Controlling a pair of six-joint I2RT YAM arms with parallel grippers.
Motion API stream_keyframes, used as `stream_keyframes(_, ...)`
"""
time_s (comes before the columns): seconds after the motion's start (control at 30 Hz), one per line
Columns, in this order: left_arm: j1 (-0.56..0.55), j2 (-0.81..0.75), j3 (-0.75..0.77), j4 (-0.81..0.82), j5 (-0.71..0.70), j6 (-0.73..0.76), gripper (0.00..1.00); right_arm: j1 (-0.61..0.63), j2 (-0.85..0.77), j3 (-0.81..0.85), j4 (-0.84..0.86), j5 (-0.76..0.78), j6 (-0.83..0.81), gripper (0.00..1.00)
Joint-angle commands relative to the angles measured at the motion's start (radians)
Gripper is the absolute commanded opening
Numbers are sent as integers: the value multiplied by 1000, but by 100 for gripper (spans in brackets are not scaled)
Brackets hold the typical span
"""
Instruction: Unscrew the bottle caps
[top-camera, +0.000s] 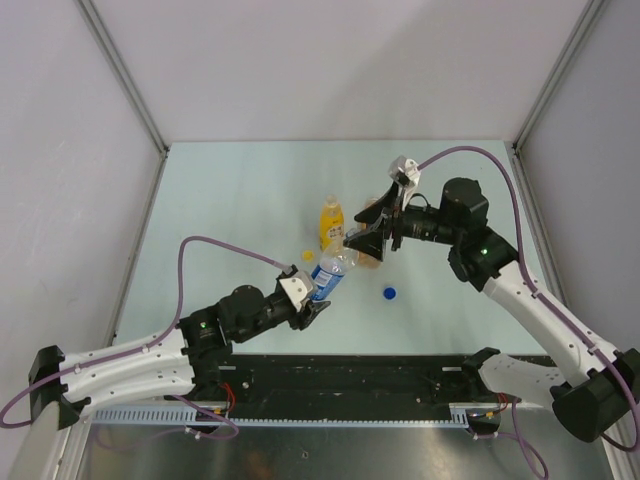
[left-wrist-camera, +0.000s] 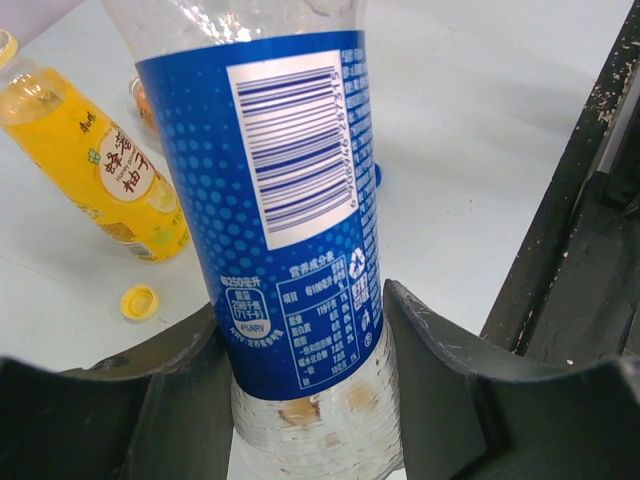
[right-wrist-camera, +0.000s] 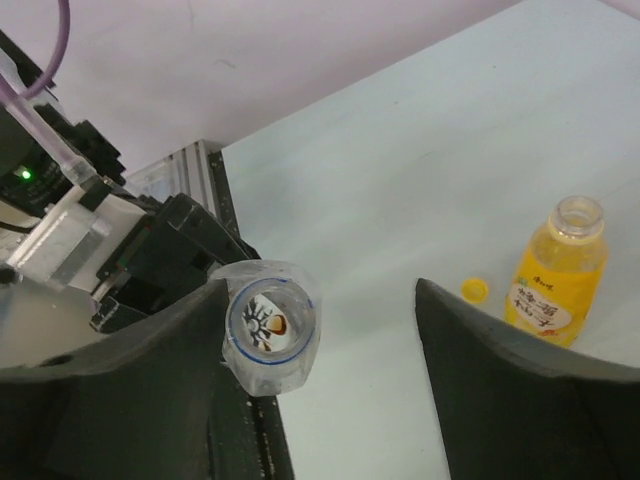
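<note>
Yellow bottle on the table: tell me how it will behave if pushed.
The yellow bottle looks nearly full, so it is probably heavy for its size. Tall and narrow, it may tip rather than slide if pushed high. Its neck is open, with the yellow cap lying beside it, so a tip would likely spill.

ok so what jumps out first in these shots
A clear bottle with a blue label is clamped in the left jaws over the middle of the table, its mouth open. The right jaws stand wide open right by that mouth. Just behind, an uncapped yellow bottle stands, with a yellow cap and a blue cap lying loose nearby.
</note>
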Motion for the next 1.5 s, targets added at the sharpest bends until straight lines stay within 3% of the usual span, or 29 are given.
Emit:
stream_keyframes(0.0, 1, -6, 23, 20, 7, 0, 0, 5, 11, 19, 5, -40, -18, 66)
stream_keyframes(0.13, 1, -6, 25, 20, 7, 0, 0, 6, 8, 20, 7, -40, -18, 14)
stream_keyframes(0.23, 1, -2, 28, 20, 5, 2, 0, 6, -1, 19, -4, -26, -24, 2)
stream_keyframes(0.57, 1, 15, 39, 20, -3, 1, 0, 6, -18, 20, -16, -14, -31, 0)
stream_keyframes(0.63, 1, 16, 41, 20, -6, 0, 5, 7, -21, 19, -23, -9, -34, 0)
stream_keyframes(0.67, 1, 17, 43, 20, -7, 0, 21, 7, -24, 19, -25, -6, -36, 0)
stream_keyframes(0.7, 1, 19, 44, 20, -9, -2, 53, 7, -26, 19, -29, -4, -38, 0)
stream_keyframes(0.73, 1, 21, 45, 20, -11, -7, 76, 6, -26, 18, -32, -1, -41, 0)
stream_keyframes(0.77, 1, 25, 47, 20, -12, -10, 88, 7, -28, 19, -35, 1, -43, 0)
stream_keyframes(0.83, 1, 32, 54, 20, -10, -11, 96, 6, -29, 20, -39, 5, -46, 0)
stream_keyframes(1.13, 1, 14, 70, 19, -13, -8, 99, 7, -30, 20, -56, 35, -66, 0)
stream_keyframes(1.47, 1, -96, 61, -10, -111, -32, 99, 15, -9, 21, -117, 213, -114, 0)
